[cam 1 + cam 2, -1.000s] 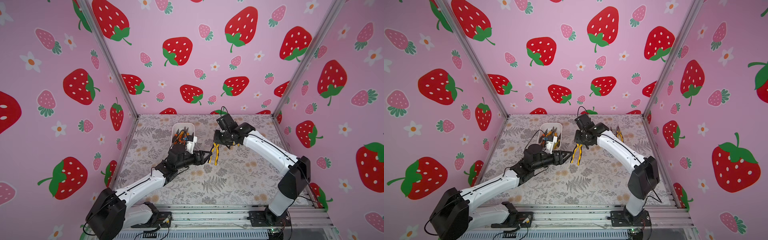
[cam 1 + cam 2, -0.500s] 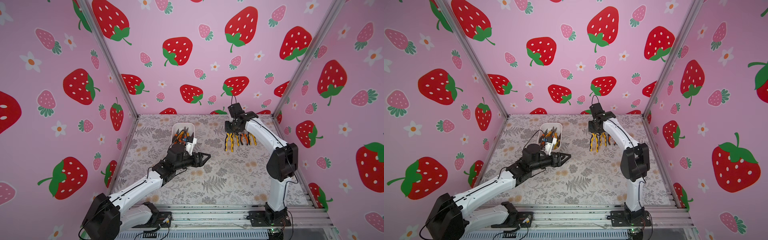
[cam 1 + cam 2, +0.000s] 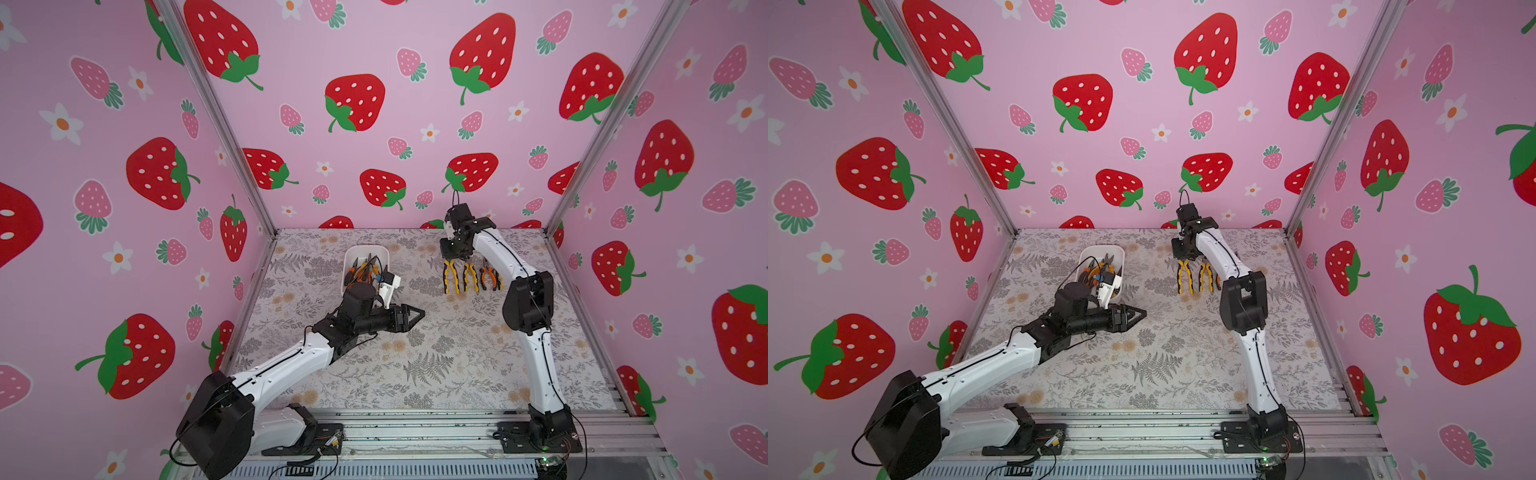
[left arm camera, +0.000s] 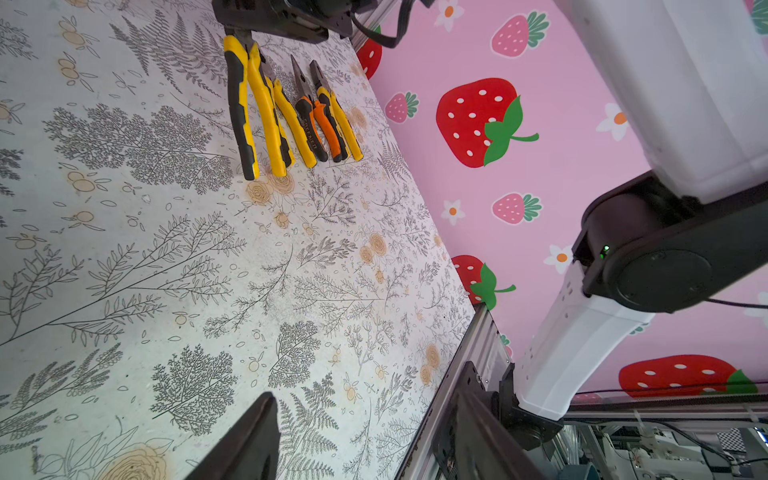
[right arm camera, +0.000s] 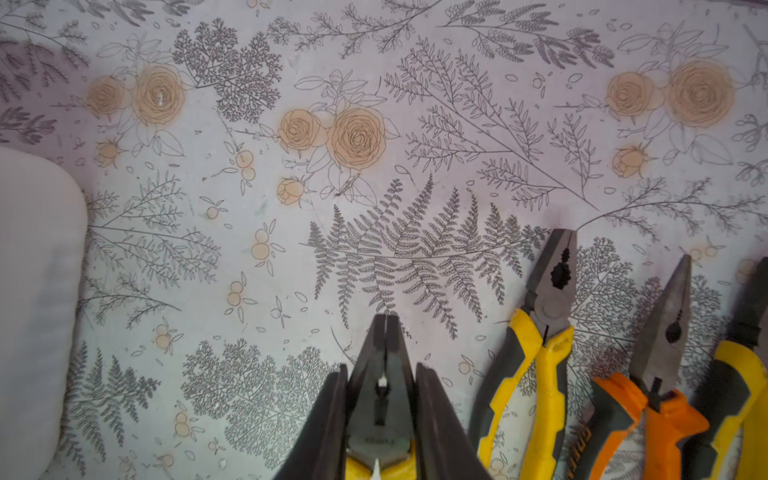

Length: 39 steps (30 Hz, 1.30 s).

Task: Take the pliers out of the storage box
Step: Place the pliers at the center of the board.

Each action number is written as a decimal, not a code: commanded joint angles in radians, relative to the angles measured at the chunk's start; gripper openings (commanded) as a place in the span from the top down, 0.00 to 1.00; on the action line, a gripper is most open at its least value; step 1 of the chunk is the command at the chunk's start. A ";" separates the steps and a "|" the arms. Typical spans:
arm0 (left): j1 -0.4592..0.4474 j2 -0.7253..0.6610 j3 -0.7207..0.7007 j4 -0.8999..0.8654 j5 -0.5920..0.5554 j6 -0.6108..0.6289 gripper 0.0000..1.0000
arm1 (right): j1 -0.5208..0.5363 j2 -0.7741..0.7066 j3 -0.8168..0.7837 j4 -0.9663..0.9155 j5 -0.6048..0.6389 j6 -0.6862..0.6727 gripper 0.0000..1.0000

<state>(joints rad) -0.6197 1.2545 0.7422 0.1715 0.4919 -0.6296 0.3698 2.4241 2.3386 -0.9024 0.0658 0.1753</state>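
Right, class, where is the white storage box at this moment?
In both top views the storage box sits back left on the table, just beyond the left arm's wrist; the taken-out pliers lie to its right.

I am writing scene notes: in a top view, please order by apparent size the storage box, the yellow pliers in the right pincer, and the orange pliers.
1. storage box, clearly largest.
2. yellow pliers, held in the right pincer.
3. orange pliers, looking shorter; the arm hides part, so unsure.
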 commanded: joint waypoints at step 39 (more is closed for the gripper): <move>0.092 0.016 0.033 -0.062 0.056 0.047 0.33 | -0.048 0.245 0.223 0.002 0.044 0.054 0.88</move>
<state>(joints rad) -0.5335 1.2842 0.7528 0.1112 0.5278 -0.5980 0.3302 2.6537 2.5324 -0.9234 0.0845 0.2188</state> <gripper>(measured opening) 0.672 0.264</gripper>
